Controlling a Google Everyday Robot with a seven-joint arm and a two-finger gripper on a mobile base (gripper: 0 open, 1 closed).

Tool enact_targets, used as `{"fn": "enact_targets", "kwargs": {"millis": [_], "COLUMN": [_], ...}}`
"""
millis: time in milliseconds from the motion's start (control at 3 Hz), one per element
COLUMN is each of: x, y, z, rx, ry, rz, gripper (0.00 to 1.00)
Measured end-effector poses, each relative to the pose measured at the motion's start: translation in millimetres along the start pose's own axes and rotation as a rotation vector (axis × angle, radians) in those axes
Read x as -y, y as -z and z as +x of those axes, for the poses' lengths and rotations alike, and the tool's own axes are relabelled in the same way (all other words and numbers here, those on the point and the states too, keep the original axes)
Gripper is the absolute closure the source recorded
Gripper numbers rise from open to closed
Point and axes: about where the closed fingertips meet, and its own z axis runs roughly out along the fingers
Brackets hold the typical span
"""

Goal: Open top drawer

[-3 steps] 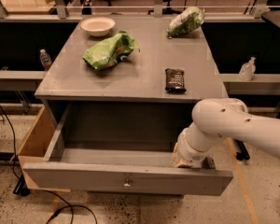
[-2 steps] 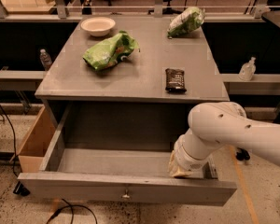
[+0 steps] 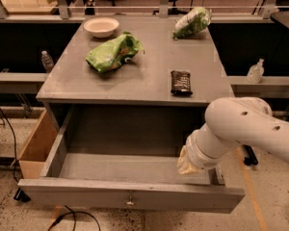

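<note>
One top drawer (image 3: pixel 86 195) stands open, end effector (image 3: pixel 185 162) inside its right end, grip unclear.

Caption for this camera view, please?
Robot's tool sits inside the open top drawer, near its front right corner.

The top drawer (image 3: pixel 86 194) stands wide open under the front edge of the table (image 3: pixel 149 76). The gripper (image 3: pixel 185 163) is down inside it, at its right side. On the table are a white bowl (image 3: pixel 101 26) at the far left corner, a green bag (image 3: pixel 113 53) near it, a second bag (image 3: pixel 191 22) at the far right corner, and a dark bar (image 3: pixel 181 82) near the front edge.
</note>
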Motion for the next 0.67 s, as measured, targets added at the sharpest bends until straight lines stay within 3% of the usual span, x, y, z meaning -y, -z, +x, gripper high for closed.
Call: {"fn": "enact_targets", "kwargs": {"millis": [667], "x": [18.9], "y": [49.6], "z": [0.6], "rx": [0.005], "ry": [0.026], "rz": [0.087], "gripper": [1.00]}}
